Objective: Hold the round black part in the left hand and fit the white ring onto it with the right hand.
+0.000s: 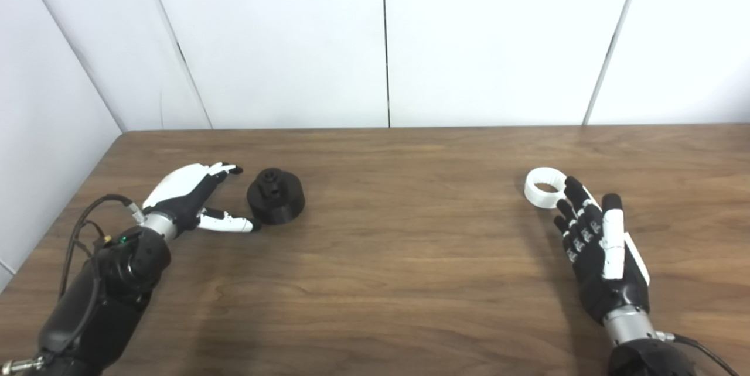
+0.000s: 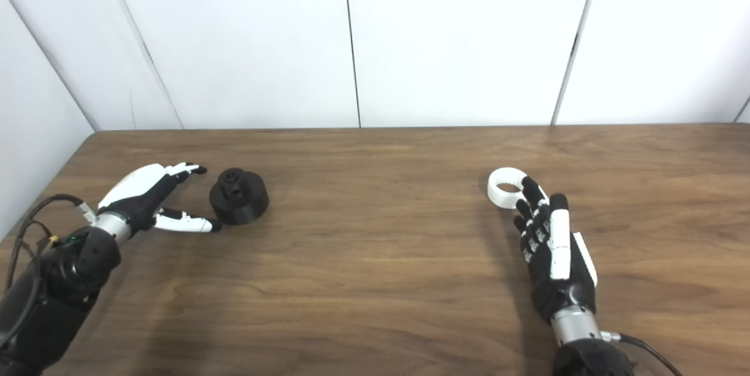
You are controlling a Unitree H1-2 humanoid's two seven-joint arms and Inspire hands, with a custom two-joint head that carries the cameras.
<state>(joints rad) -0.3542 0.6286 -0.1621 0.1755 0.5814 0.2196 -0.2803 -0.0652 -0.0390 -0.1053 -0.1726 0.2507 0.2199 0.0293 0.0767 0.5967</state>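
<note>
On the wooden bench (image 1: 387,259), as the left eye view shows it, the round black part (image 1: 275,196) sits flat at the left. The left robot hand (image 1: 196,200) is spread open beside it, its thumb tip at or just short of the part's side, holding nothing. At the right the white ring (image 1: 545,187) lies flat, and the right robot hand (image 1: 595,241) is open and empty just in front of it, its fingertips at the ring's near edge. A closing thumb could, I judge, shove the black part away instead of gripping it. The flat-lying ring offers little to pinch, so the fingers may skid it forward.

From the right eye view the black part (image 2: 239,196) shows a raised hub on top; a ring brought down tilted would likely jam there. No brand, label or writing is readable in either view.
</note>
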